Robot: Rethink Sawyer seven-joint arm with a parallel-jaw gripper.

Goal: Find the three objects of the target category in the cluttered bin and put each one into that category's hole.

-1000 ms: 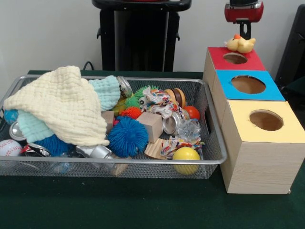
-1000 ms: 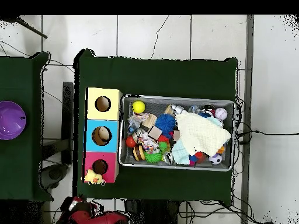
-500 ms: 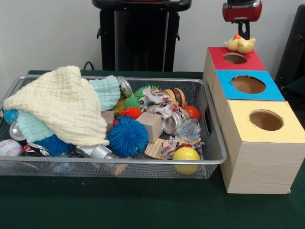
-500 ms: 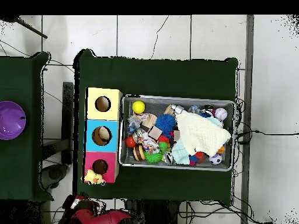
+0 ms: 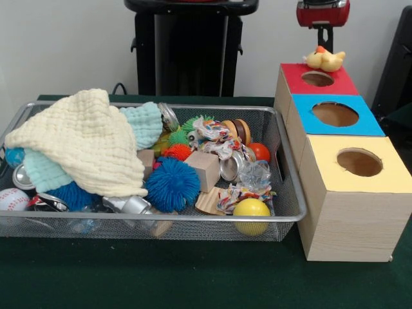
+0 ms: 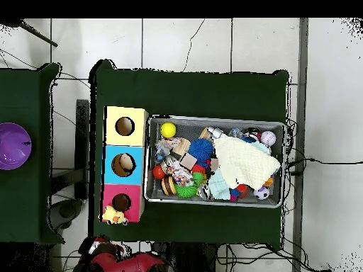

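The yellow duck (image 5: 325,60) lies on the far edge of the red-topped box, just behind its round hole (image 5: 317,78), not in it. It also shows in the overhead view (image 6: 112,214), beside the hole (image 6: 121,202). My gripper (image 5: 326,45) hangs behind the duck, under the arm's red end, and holds nothing. The wire mesh bin (image 5: 161,219) is full of clutter. No teddy bear or tiger shows in either view.
A cream cloth (image 5: 84,141) and a pale blue cloth (image 5: 143,122) cover the bin's left half. Spiky balls, rope toys, wooden blocks, cans and a yellow ball (image 5: 251,212) fill the rest. Blue-topped (image 5: 335,114) and yellow-topped (image 5: 358,162) boxes stand nearer the camera than the red one.
The gripper has risen a little and drifted left in the front view. The duck has stayed on the red box's far edge.
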